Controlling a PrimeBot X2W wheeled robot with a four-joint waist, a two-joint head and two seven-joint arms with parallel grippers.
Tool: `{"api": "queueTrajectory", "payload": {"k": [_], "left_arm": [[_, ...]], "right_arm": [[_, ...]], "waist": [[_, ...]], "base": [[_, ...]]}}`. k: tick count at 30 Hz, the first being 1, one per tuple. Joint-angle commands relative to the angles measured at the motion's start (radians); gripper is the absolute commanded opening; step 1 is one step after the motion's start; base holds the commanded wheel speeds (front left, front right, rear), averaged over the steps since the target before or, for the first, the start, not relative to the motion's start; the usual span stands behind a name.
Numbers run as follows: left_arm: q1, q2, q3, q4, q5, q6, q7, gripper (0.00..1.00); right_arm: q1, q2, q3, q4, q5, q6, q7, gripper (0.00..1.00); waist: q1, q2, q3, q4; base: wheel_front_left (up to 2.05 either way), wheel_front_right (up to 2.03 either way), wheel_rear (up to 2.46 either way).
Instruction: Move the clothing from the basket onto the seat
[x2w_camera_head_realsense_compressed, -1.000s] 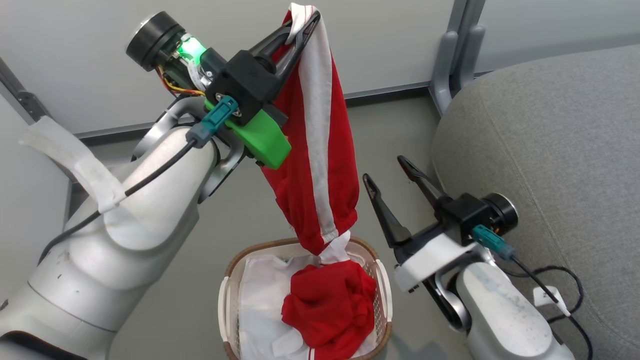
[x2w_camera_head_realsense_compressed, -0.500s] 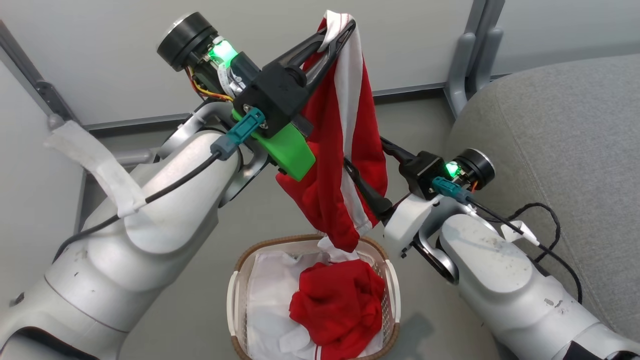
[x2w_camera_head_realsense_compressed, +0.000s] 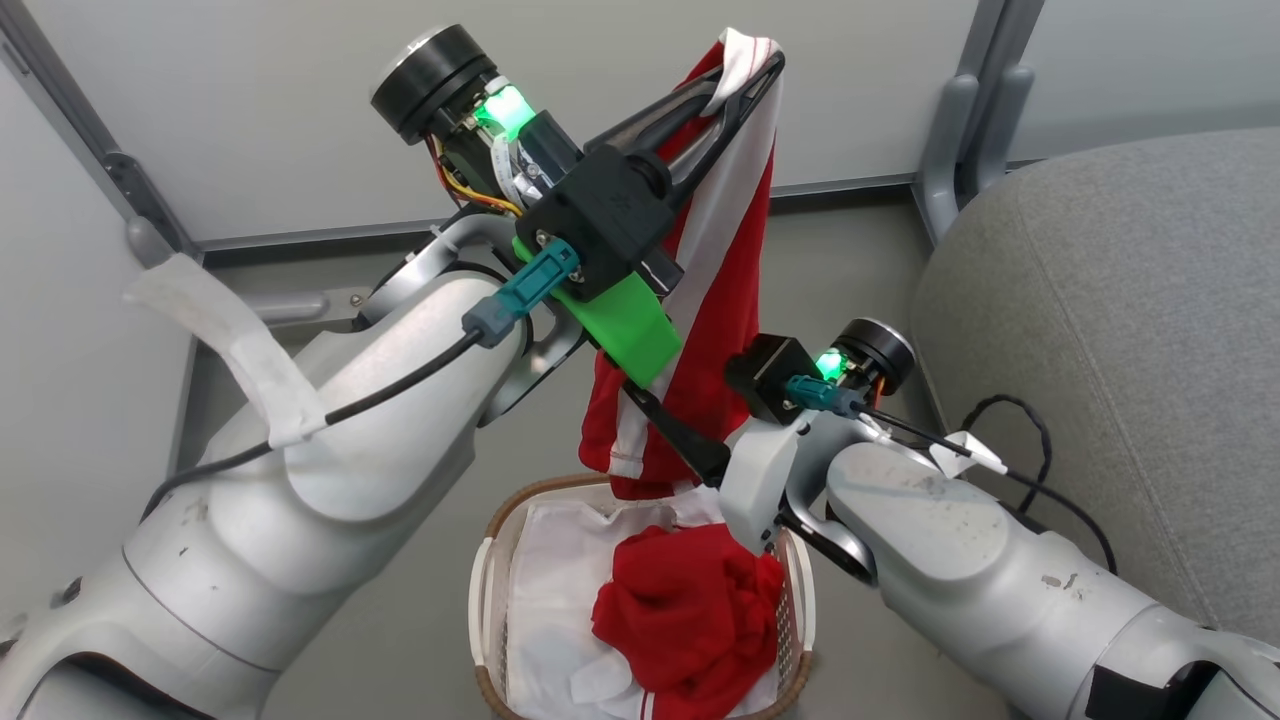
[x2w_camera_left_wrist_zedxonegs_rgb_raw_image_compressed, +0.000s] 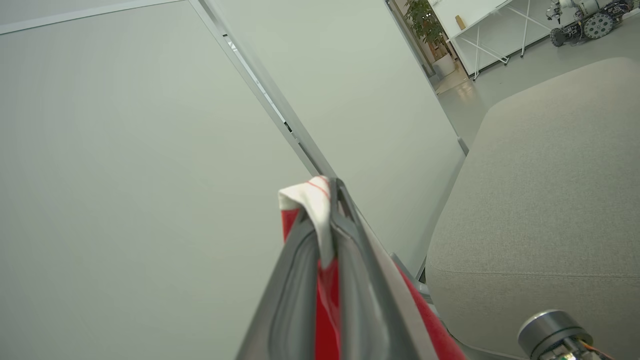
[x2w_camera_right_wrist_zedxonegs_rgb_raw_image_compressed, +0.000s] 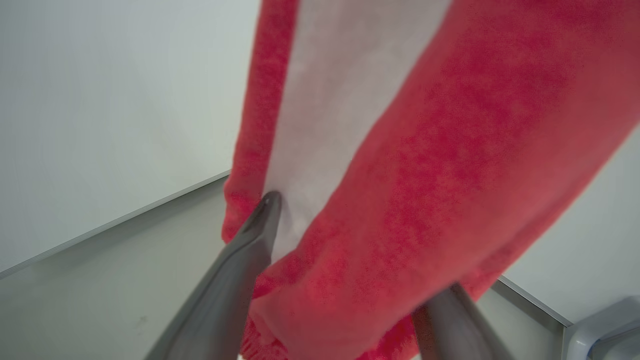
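Now that ur right end effector (x2w_camera_right_wrist_zedxonegs_rgb_raw_image_compressed: 360, 245) swung in, open round the clothing (x2w_camera_head_realsense_compressed: 730, 300) ur left end effector (x2w_camera_head_realsense_compressed: 750, 80) pinches at 12 o'clock, the seat (x2w_camera_head_realsense_compressed: 1100, 300) is next imo.

The garment (x2w_camera_right_wrist_zedxonegs_rgb_raw_image_compressed: 400, 150) hung blurred between the right claw's (x2w_camera_right_wrist_zedxonegs_rgb_raw_image_compressed: 350, 250) fingers, its top cut off, and it hid one fingertip. Below the claw, the basket's (x2w_camera_head_realsense_compressed: 490, 560) near end was cut off.

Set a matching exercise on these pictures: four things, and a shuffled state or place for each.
1 left gripper
2 right gripper
3 basket
4 seat

A grey, on the robot's right
B open, astride the hanging garment
C shut on that garment's white trim, held high
D holds a red heap

Pairs: 1-C, 2-B, 3-D, 4-A.
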Motion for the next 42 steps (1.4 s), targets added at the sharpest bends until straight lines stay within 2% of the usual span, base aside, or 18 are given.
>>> {"api": "queueTrajectory", "payload": {"k": [1, 2, 3, 4, 14, 16, 17, 20, 23, 27, 33, 42], "left_arm": [[-0.013, 0.004, 0.000, -0.004, -0.009, 0.004, 0.000, 0.00], [-0.008, 0.008, 0.002, -0.006, -0.012, 0.008, 0.003, 0.00], [-0.003, 0.013, 0.004, -0.006, -0.014, 0.010, 0.006, 0.00], [0.005, 0.018, 0.007, -0.004, -0.018, 0.016, 0.008, 0.00], [0.099, 0.080, 0.071, 0.046, -0.099, 0.054, -0.005, 0.02], [0.125, 0.092, 0.090, 0.061, -0.114, 0.066, -0.015, 0.62], [0.136, 0.098, 0.096, 0.067, -0.119, 0.074, -0.020, 1.00], [0.184, 0.106, 0.122, 0.092, -0.147, 0.096, -0.039, 1.00], [0.245, 0.088, 0.158, 0.105, -0.211, 0.096, -0.051, 1.00], [0.319, 0.080, 0.184, 0.111, -0.234, 0.110, -0.061, 1.00], [0.431, 0.064, 0.225, 0.077, -0.213, 0.129, -0.067, 1.00], [0.560, 0.035, 0.277, 0.079, -0.165, 0.101, -0.067, 1.00]], "right_arm": [[-0.012, 0.004, 0.004, 0.004, 0.011, -0.001, -0.002, 0.42], [-0.016, 0.007, 0.004, 0.004, 0.011, -0.001, -0.002, 0.31], [-0.017, 0.008, 0.002, 0.002, 0.009, -0.001, -0.002, 0.10], [-0.015, 0.009, -0.004, -0.002, 0.006, -0.001, -0.002, 0.00], [0.038, -0.016, -0.095, -0.075, -0.042, -0.001, -0.002, 0.00], [0.047, -0.021, -0.116, -0.097, -0.050, -0.001, -0.003, 0.00], [0.050, -0.024, -0.124, -0.107, -0.056, -0.001, -0.003, 0.00], [0.064, -0.035, -0.162, -0.146, -0.074, -0.001, -0.002, 0.00], [0.076, -0.047, -0.208, -0.178, -0.098, -0.001, -0.002, 0.00], [0.091, -0.061, -0.261, -0.209, -0.132, -0.001, -0.002, 0.00], [0.113, -0.091, -0.313, -0.240, -0.191, -0.001, -0.002, 0.00], [0.137, -0.122, -0.398, -0.274, -0.230, -0.001, -0.003, 0.00]], "waist": [[0.0000, 0.0000, -0.001, 0.009], [0.0000, 0.0000, -0.002, 0.013], [0.0000, 0.0000, -0.002, 0.015], [0.0000, 0.0000, -0.003, 0.018], [0.0000, 0.0000, -0.008, 0.016], [0.0000, 0.0000, -0.007, 0.011], [0.0000, 0.0000, -0.007, 0.008], [0.0000, 0.0000, -0.003, -0.001], [0.0000, 0.0000, 0.000, -0.007], [0.0000, 0.0000, 0.005, -0.011], [0.0000, 0.0000, 0.024, -0.024], [0.0000, 0.0000, 0.058, -0.062]], "base": [[0.00, 0.00, 0.00], [0.00, 0.00, 0.00], [0.00, 0.00, 0.00], [0.00, 0.00, 0.00], [0.00, 0.00, 0.00], [0.00, 0.00, 0.00], [0.00, 0.00, 0.00], [0.00, 0.00, 0.00], [0.00, 0.00, 0.00], [0.00, 0.00, 0.00], [0.00, 0.00, 0.00], [0.00, 0.00, 0.00]]}}
